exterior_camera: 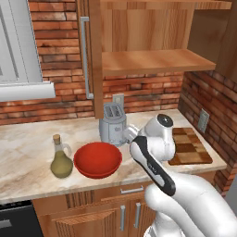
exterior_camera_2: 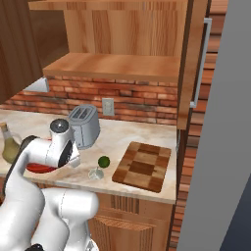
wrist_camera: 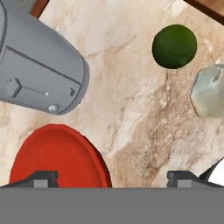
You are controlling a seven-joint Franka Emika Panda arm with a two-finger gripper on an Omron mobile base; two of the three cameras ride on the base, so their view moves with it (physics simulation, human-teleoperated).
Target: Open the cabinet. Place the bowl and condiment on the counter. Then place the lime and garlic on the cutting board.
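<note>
Warm-brown wooden wall cabinet [exterior_camera: 95,60] open, shelves bare. On beige marble worktop [exterior_camera: 28,148]: glossy red bowl [exterior_camera: 97,159], olive-green corked bottle [exterior_camera: 60,159] beside it; dark green lime [exterior_camera_2: 104,162] and whitish garlic bulb [exterior_camera_2: 95,173] near front edge, left of block-patterned cutting board [exterior_camera_2: 143,165].

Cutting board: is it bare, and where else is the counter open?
The square brown block-patterned cutting board is bare. Open beige marble counter lies left of the olive-green glass bottle. Crowded: glossy red bowl, grey toaster, dark green lime, pale garlic.
</note>
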